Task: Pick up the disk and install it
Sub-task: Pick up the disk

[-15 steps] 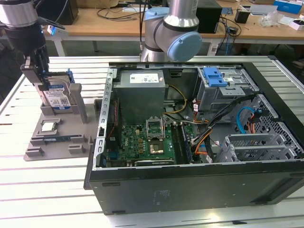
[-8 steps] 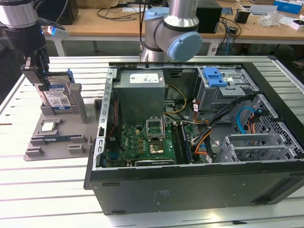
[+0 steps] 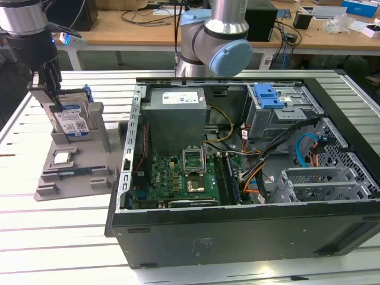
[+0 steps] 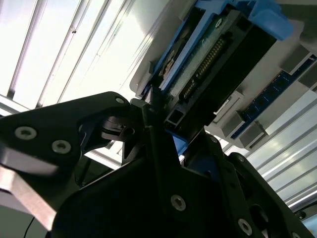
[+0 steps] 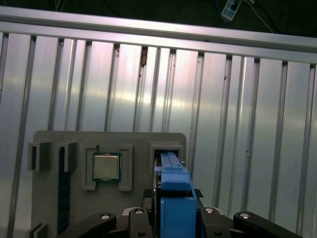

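The slatted metal table (image 3: pixel 59 237) carries an open computer case (image 3: pixel 237 237), inside which a metal drive cage (image 3: pixel 279 116) with a blue latch (image 3: pixel 268 95) is seen at the far side. Toward the exterior view's left, beside the case, a grey tray (image 3: pixel 71 184) is laid on the table. The disk (image 3: pixel 74 119) is stood on edge in an upright slot of that tray, not yet lifted clear. The gripper (image 3: pixel 50 95) is brought down over the disk's top edge, toward the end farther from the case. In the first wrist view its fingers (image 5: pixel 205 214) are drawn narrow and appear to be pressed against either side of the disk's blue bracket (image 5: pixel 174 198), so the disk is judged to be held. A small square chip (image 3: pixel 63 157) is seated in a recess of the tray just beside the slot. Trouble is most to be feared from the off-centre hold. The disk could be tipped as it is raised and jammed in the slot, and the light tray might then be dragged up with it. The smooth plastic could also be let slip. Loose cables (image 3: pixel 261 169) near the cage could be snagged.
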`<state>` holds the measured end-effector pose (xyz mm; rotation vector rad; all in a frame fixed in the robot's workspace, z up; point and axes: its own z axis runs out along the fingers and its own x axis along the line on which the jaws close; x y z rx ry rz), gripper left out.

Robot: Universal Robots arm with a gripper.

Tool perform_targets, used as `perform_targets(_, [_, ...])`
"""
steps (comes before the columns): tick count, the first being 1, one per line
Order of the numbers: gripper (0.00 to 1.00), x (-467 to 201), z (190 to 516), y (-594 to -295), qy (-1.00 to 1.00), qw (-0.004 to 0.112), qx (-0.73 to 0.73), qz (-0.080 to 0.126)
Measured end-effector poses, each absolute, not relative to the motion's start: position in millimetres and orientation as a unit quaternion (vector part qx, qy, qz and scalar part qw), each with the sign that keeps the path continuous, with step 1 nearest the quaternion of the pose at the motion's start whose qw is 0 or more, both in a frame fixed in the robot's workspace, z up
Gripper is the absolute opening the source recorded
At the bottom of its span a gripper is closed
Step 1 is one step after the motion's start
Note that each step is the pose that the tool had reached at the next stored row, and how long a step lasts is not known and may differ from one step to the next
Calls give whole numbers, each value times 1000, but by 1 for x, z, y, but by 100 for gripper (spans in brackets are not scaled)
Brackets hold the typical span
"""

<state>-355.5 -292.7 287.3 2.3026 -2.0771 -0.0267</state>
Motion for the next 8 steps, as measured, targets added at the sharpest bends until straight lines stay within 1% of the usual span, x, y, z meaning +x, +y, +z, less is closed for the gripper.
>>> perform_targets(8, [37,-355,287,-293,-670,20,742,-9])
